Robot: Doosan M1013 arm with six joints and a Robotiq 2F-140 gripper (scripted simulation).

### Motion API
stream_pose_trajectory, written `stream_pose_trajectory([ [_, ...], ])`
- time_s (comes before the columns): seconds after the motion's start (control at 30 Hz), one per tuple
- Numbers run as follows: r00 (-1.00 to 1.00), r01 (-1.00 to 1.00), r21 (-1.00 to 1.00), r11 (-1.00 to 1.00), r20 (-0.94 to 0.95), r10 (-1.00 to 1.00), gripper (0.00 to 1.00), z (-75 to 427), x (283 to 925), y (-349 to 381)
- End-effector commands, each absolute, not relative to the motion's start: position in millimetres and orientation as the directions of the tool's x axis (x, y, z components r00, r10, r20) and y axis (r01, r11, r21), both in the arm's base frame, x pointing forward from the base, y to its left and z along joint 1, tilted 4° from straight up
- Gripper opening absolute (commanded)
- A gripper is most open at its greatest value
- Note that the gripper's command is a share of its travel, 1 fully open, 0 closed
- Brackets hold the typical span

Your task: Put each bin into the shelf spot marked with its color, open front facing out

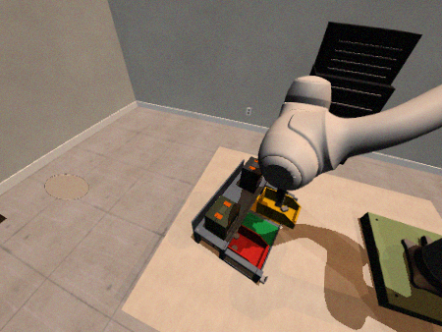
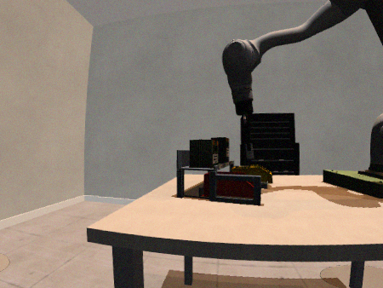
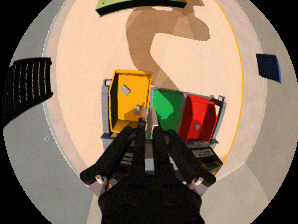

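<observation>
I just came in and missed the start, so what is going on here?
A single robot arm is sorting bins into a low grey shelf on the table. Its gripper is above the yellow bin, fingers nearly together, holding nothing visible. That bin sits tilted at the shelf's front, not fully in. The red bin is in its spot, and the green bin sits beside it.
</observation>
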State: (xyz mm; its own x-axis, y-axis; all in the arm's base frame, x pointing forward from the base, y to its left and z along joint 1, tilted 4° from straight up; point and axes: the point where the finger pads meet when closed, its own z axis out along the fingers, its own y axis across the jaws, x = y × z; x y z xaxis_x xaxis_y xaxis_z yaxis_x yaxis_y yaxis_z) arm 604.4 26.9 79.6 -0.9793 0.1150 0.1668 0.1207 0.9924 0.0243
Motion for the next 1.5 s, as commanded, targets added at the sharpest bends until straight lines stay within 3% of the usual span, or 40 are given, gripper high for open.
stream_pose_trajectory([
  [0.0, -0.979, 0.121, 0.024, 0.992, 0.167, 0.115, 0.15, 85.6, 604.8, 26.7],
  [1.43, -0.979, 0.121, 0.024, 0.992, 0.167, 0.115, 0.15, 111.5, 606.3, 25.8],
  [1.47, -0.979, 0.121, 0.024, 0.992, 0.167, 0.115, 0.10, 111.5, 606.3, 25.8],
])
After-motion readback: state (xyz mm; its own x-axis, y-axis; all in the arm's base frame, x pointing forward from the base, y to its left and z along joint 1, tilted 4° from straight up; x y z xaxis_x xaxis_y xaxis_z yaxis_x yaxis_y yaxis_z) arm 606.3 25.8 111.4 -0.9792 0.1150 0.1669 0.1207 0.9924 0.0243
